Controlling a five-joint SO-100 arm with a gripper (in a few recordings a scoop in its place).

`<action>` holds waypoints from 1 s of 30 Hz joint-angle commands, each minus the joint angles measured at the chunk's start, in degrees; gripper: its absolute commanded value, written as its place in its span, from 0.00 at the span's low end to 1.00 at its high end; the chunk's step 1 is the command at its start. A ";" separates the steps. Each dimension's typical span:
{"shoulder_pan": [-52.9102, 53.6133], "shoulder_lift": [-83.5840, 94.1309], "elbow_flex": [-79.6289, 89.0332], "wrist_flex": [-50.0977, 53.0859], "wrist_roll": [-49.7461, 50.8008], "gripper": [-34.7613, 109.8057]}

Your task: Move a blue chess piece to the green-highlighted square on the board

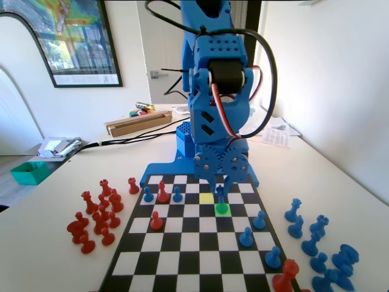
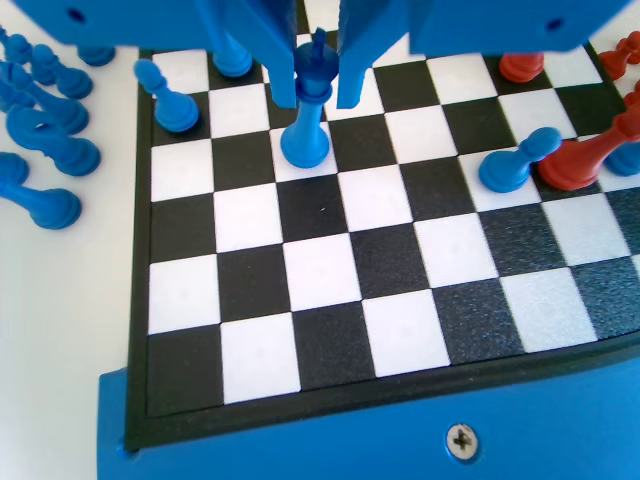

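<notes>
Claw (image 2: 318, 92) down low over the board (image 2: 330, 395), jaws set close on either side of the blue chess piece (image 2: 306, 120), right up against its narrow crowned top; looks pinched, though actual contact hard to confirm from the wrist view. Piece upright, base planted on a white square in the wrist view, which in the fixed view shows as the green-highlighted square (image 1: 222, 208), third row out from the arm's end. Pale yellow square (image 1: 206, 198) just diagonal to it, bare. Plenty of free squares between the piece and the near edge in the wrist view, several open rows with nothing standing on them. A blue pawn (image 2: 516, 163) a few squares to the right in the wrist view, touching or nearly touching an upright red piece (image 2: 585, 162) beside it. Another blue pawn (image 2: 168, 98) up by the left edge of the board in that view, still on it. Off the board on the bench (image 1: 48, 255), a cluster of red pieces (image 1: 97, 213) on the left of the fixed view and a bunch of blue pieces (image 1: 322, 249) on the right, some lying on their sides, both well clear of the blue rim.
</notes>
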State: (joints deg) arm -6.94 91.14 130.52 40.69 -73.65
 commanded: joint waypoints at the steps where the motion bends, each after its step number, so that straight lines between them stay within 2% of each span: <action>1: -0.53 2.20 -1.93 1.05 -0.62 0.34; 15: 1.58 13.80 -8.44 11.43 -1.32 0.36; 22: 2.11 23.29 -15.82 24.17 -3.08 0.36; 30: 2.81 38.67 -21.53 43.42 -10.46 0.33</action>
State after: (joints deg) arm -3.96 119.79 113.73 75.67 -80.16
